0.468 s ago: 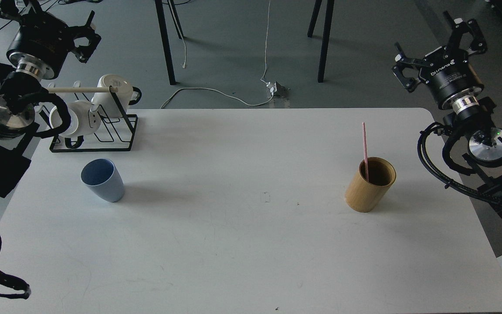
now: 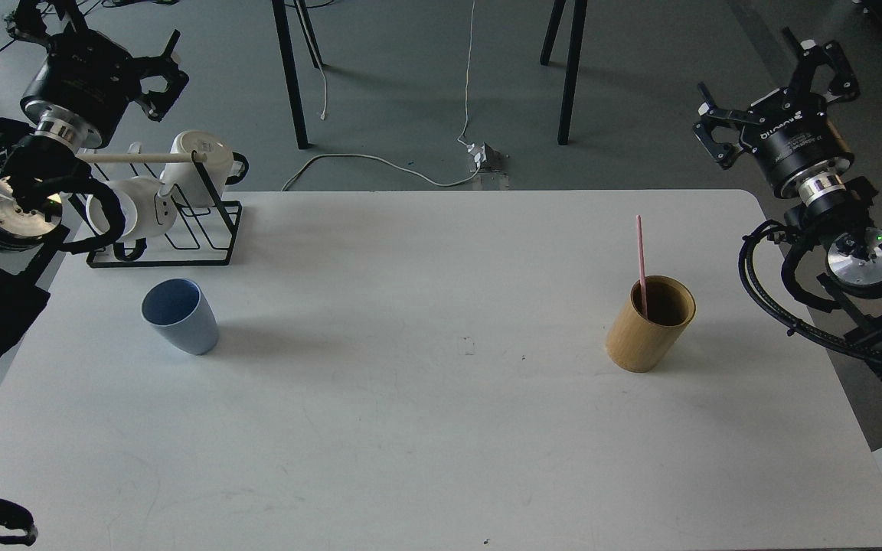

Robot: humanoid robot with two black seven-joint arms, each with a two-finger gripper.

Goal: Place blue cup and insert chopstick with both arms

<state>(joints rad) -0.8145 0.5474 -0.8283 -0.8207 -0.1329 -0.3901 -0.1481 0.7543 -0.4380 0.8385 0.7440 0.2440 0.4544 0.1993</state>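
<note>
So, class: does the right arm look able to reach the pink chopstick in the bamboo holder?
Probably yes: the chopstick stands clear above the bamboo holder, nothing between it and the open right claw.

Head view, down onto table [image 2: 441, 428]

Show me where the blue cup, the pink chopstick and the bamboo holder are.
blue cup [image 2: 184, 325], head view, outer wall.
pink chopstick [image 2: 641, 256], head view, exposed shaft.
bamboo holder [image 2: 636, 340], head view, outer side.
</note>
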